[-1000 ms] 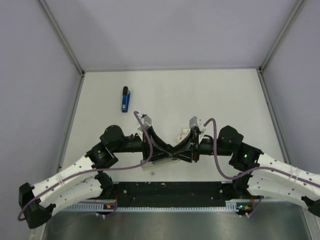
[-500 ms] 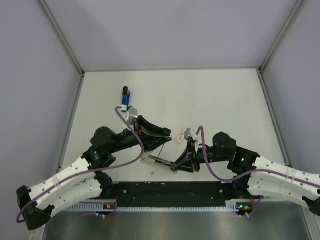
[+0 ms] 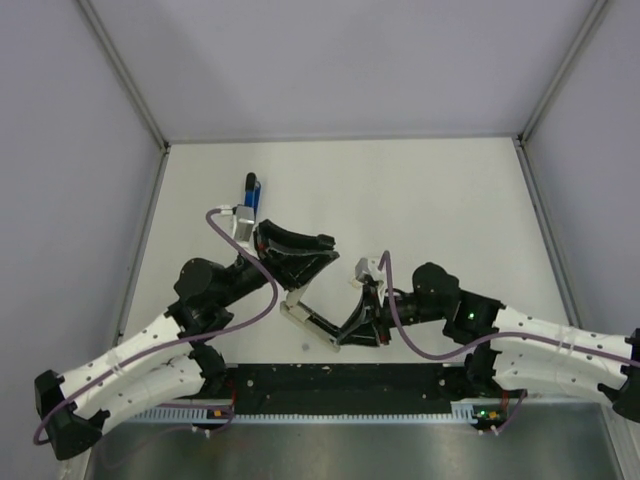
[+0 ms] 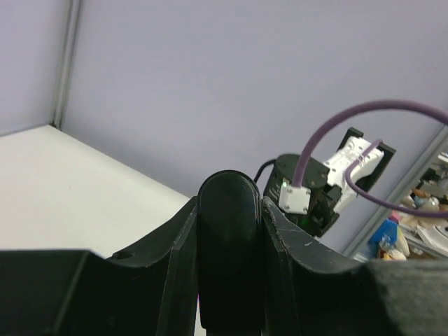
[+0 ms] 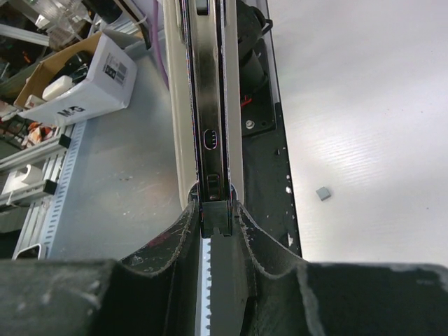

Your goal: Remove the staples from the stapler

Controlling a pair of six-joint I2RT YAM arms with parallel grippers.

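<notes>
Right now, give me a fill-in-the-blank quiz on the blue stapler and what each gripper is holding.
1. The blue stapler lies on the table, held by ____ gripper.
2. The right gripper clamps a long bar, cream with a shiny ____ middle.
3. The left gripper is shut on a rounded ____ piece.
Missing words: neither, metal, black.

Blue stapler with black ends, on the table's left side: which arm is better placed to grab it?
Left. The left gripper is much nearer the small blue stapler, though shut on a black rounded piece. The right gripper is farther away, shut on a cream-and-metal rail.
</notes>
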